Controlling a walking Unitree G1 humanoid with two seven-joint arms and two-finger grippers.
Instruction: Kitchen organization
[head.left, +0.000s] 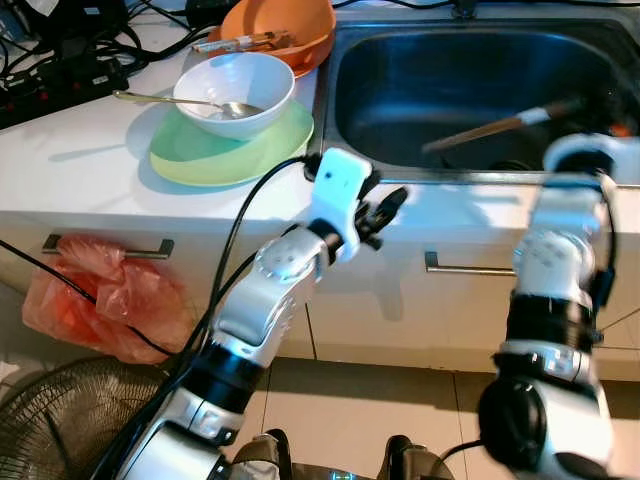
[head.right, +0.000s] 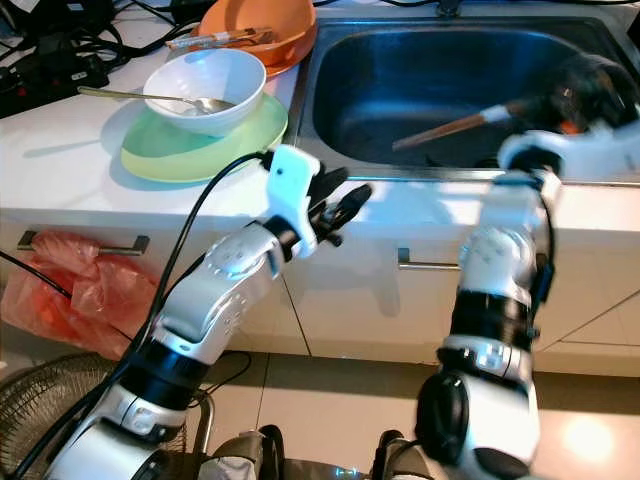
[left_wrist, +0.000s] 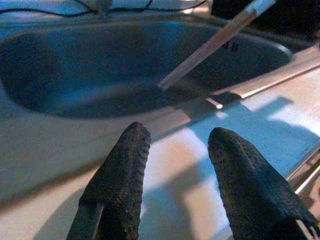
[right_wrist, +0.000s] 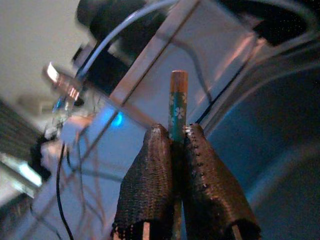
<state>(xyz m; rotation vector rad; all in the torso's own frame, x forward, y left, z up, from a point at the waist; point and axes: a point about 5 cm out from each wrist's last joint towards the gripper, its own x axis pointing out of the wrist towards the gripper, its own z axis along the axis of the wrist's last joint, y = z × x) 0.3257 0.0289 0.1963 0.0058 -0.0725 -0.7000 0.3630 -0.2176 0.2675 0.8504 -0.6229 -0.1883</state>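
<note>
- The right tool (right_wrist: 172, 150) is clenched on a chopstick (head.left: 500, 125), pinching it near its patterned top end; the wooden shaft slants down and away to the robot's left, its free tip hanging over the basin of the sink (head.left: 400, 160).
- The stick's long axis runs roughly crosswise over the sink, from the right rim towards the middle, so any carry towards the dishes would have to sweep leftwards.
- The left tool (left_wrist: 175, 165) is released, its two fingers apart, hovering just over the front lip of the surface (head.left: 80, 160) beside the sink's near left corner. It points at the stick's loose tip and is the nearer arm to the dishes.
- On the surface to the left stand a white bowl (head.left: 235, 90) with a spoon (head.left: 170, 100) in it, resting on a green plate (head.left: 200, 155); behind, an orange bowl (head.left: 290, 30) holding more utensils, probably where the stick belongs.
- Cables trail along the back; a red bag (head.left: 100, 295) hangs from a drawer handle below, and a fan (head.left: 40, 420) stands on the floor.
</note>
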